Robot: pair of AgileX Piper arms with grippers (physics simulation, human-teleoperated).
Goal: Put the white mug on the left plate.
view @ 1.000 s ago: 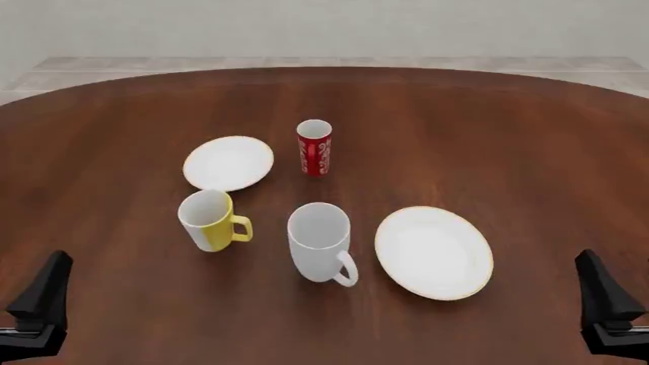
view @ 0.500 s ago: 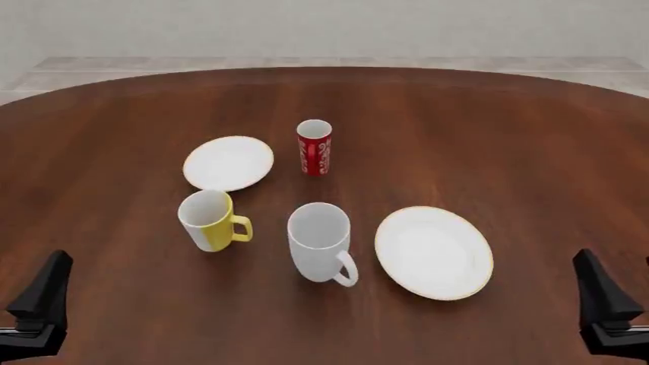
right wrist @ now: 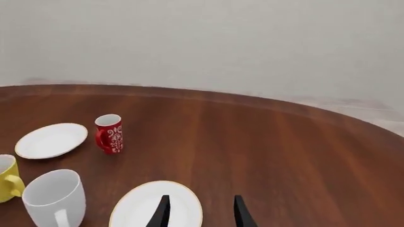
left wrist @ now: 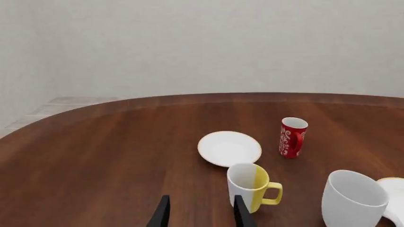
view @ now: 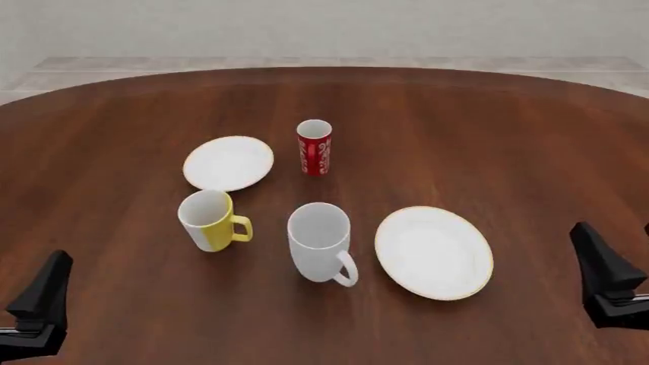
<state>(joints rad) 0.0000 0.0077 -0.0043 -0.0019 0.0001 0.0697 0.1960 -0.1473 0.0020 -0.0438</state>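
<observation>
Tall plain white ceramic mug stands upright at table centre, loop handle toward 5 o'clock, so the right gripper has the handier reach. Small gold-rimmed white plate lies at its 11 o'clock, bare. Yellow-and-white mug stands just left of the line between them, leaving a direct path open. Left gripper and the right one both have fingers parted, holding nothing.

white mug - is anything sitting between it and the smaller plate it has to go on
Nothing stands directly between them. From the white mug to the left plate the bare table is open; the yellow-and-white mug stands just left of that line, the red cup right of it.
</observation>
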